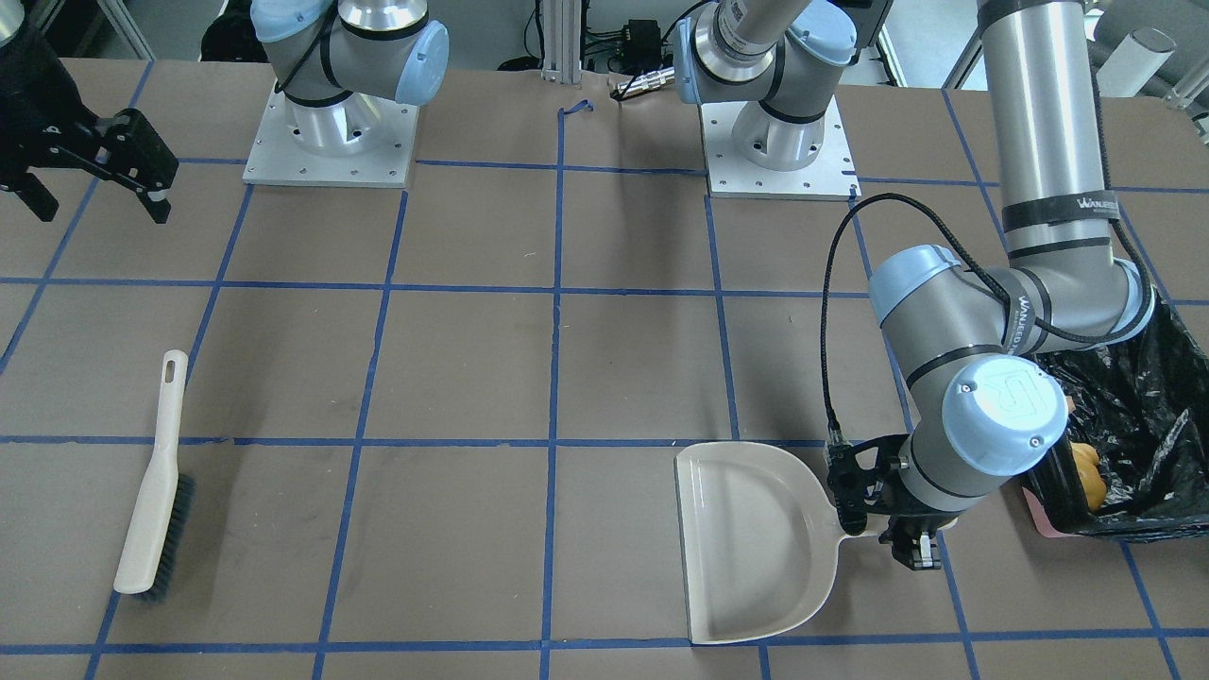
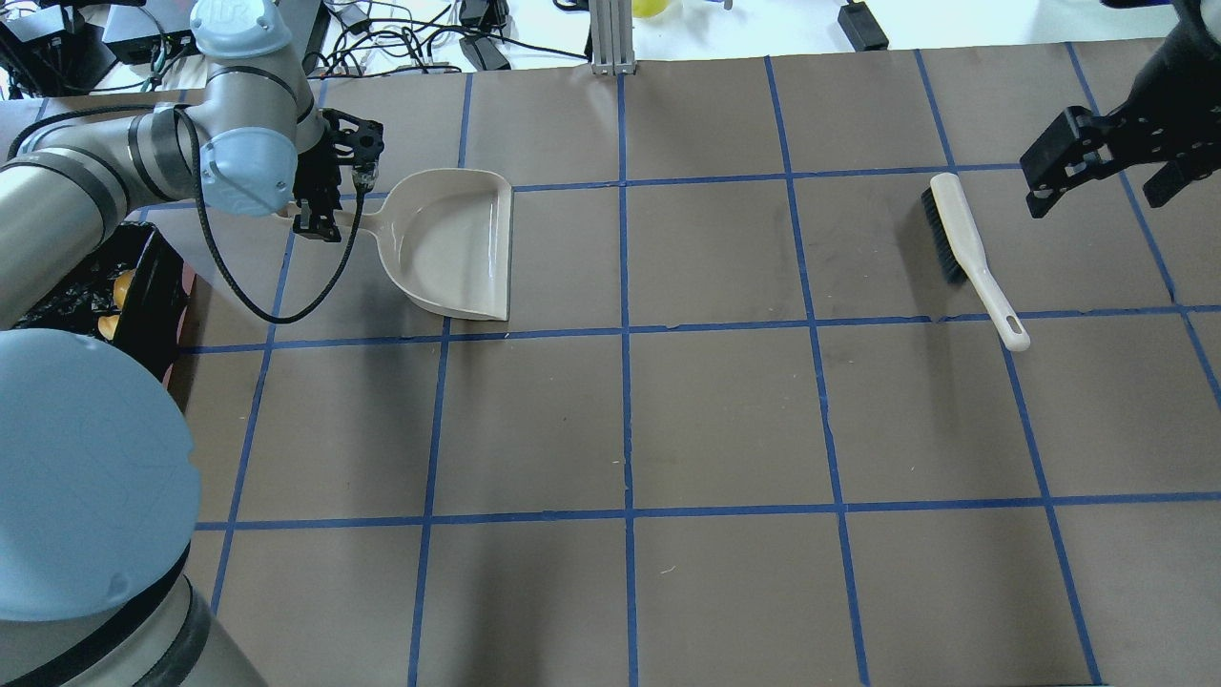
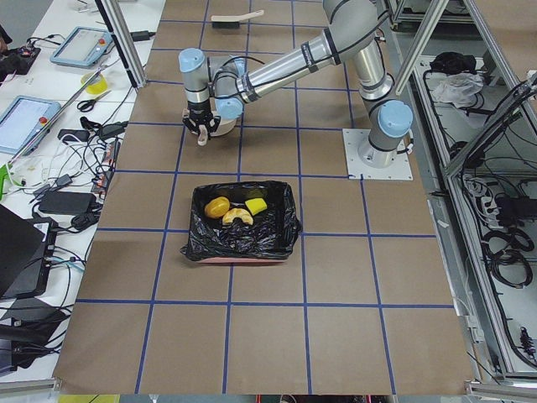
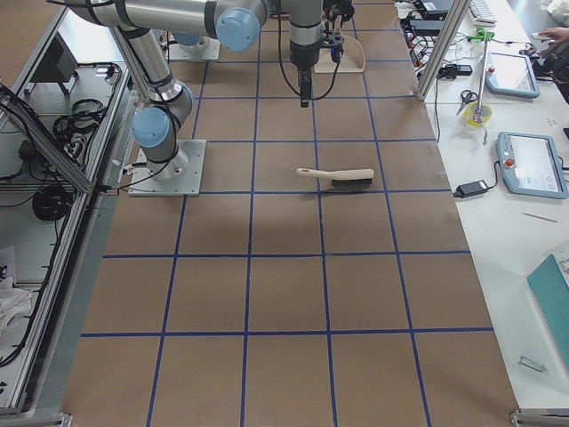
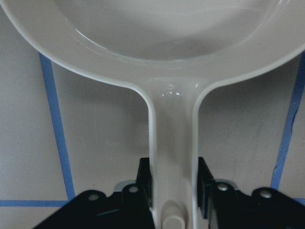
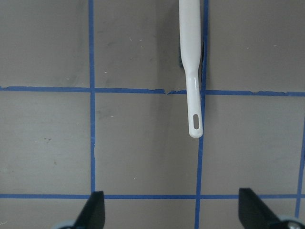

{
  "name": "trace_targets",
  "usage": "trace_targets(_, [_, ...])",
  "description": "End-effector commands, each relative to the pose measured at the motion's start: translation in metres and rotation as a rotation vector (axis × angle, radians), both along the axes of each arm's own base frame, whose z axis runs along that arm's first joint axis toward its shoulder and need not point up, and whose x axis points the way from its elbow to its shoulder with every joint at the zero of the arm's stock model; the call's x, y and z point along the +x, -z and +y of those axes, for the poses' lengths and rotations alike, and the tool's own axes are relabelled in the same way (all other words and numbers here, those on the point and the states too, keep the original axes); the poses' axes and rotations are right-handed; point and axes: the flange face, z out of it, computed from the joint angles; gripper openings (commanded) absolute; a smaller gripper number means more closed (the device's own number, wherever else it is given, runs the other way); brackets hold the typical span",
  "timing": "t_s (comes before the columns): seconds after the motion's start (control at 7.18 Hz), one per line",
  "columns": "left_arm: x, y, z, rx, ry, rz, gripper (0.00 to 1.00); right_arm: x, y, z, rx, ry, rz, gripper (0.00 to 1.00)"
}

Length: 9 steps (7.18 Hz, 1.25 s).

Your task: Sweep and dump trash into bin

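The bin (image 3: 201, 239), lined with a black bag, holds the yellow-orange lump (image 3: 217, 206), the green-and-yellow sponge (image 3: 256, 206) and the cream crescent slice (image 3: 237, 217). The bin also shows at the right edge of the front view (image 1: 1152, 378). The beige dustpan (image 2: 448, 248) lies flat and empty on the table. My left gripper (image 2: 334, 205) is shut on its handle (image 5: 174, 143), with a finger on each side. My right gripper (image 2: 1097, 191) is open and empty, raised beside the brush (image 2: 973, 253).
The brush (image 1: 156, 482) lies on the table on my right side, its handle pointing toward me. The two arm bases (image 1: 331, 142) stand at the table's near edge. Blue tape lines grid the brown table.
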Motion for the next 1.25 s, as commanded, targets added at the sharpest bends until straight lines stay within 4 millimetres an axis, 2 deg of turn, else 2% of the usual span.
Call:
trace_targets(0.0, [-0.002, 0.001, 0.0, 0.002, 0.003, 0.002, 0.3, 0.074, 0.009, 0.002, 0.01, -0.051, -0.028, 1.0])
trace_targets(0.14, [-0.002, 0.002, 0.0, 0.003, 0.0, 0.003, 0.44, 0.086, 0.018, 0.001, 0.032, -0.064, -0.032, 1.0])
trace_targets(0.28, [-0.001, 0.002, 0.0, 0.002, -0.008, 0.001, 0.52, 0.087, 0.017, 0.002, 0.029, -0.078, -0.031, 1.0])
trace_targets(0.42, [-0.002, -0.004, 0.001, -0.005, -0.01, 0.002, 0.59, 0.086, 0.017, 0.002, 0.029, -0.079, -0.03, 1.0])
trace_targets(0.56, [-0.003, -0.02, 0.004, -0.015, -0.008, -0.005, 0.6, 0.085, 0.019, 0.002, 0.037, -0.083, -0.018, 1.0])
trace_targets(0.7, [-0.004, -0.039, 0.012, -0.016, -0.043, -0.001, 0.6, 0.085, 0.021, 0.002, 0.046, -0.08, -0.018, 1.0])
trace_targets(0.84, [-0.005, -0.071, 0.021, -0.045, -0.128, 0.003, 0.59, 0.084, 0.02, 0.002, 0.041, -0.079, -0.017, 1.0])
trace_targets(1.11, [-0.015, -0.137, 0.055, -0.076, -0.23, 0.052, 0.59, 0.085, 0.014, 0.004, 0.023, -0.064, -0.016, 1.0])
